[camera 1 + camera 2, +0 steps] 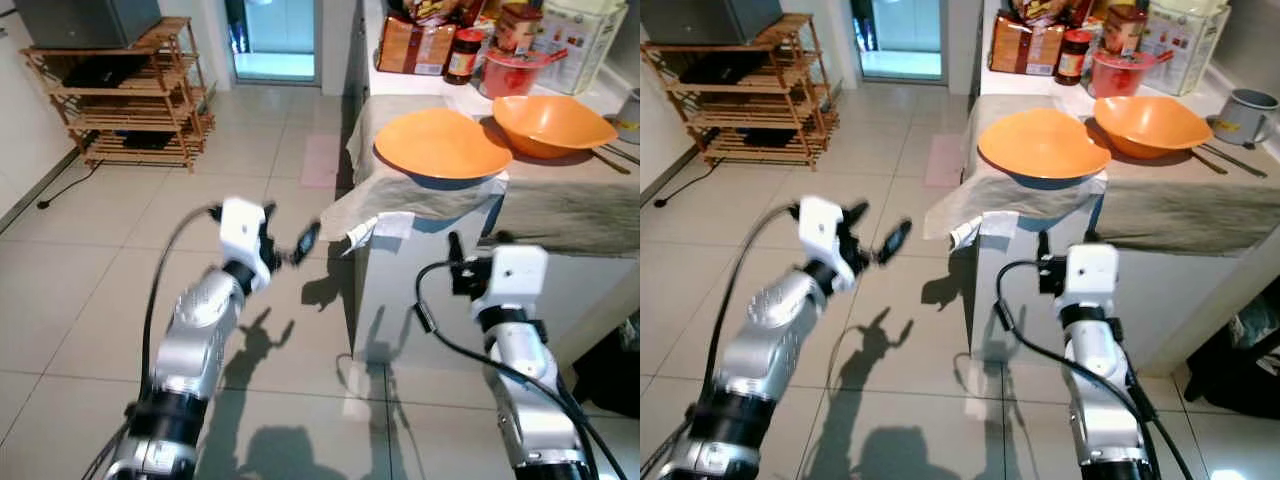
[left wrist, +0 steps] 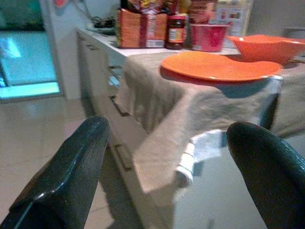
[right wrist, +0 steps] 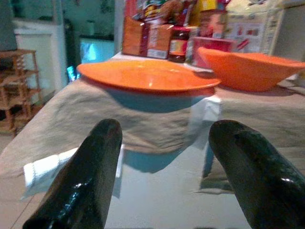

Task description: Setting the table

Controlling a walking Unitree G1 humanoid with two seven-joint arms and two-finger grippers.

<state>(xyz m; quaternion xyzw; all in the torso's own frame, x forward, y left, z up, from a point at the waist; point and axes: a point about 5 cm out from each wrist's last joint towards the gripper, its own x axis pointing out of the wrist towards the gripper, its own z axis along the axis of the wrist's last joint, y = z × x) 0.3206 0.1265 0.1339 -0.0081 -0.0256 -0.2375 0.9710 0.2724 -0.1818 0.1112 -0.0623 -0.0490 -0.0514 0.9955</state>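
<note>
Left claw [image 1: 290, 235] raised over the tiled floor, fingers spread, empty. Right claw [image 3: 167, 171] low before the worktop [image 1: 1180, 215], fingers apart, empty. On the cloth-draped worktop: orange plate [image 1: 1040, 145], then orange bowl [image 1: 1150, 122], touching. Jar [image 1: 1074, 55] label behind unreadable.

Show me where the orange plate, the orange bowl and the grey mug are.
orange plate [image 1: 1040, 145], right eye view, middle of its top.
orange bowl [image 1: 1150, 120], right eye view, inside.
grey mug [image 1: 1247, 113], right eye view, outer wall.

Plate [image 1: 1043, 146] left of bowl [image 1: 1151, 124]
</note>
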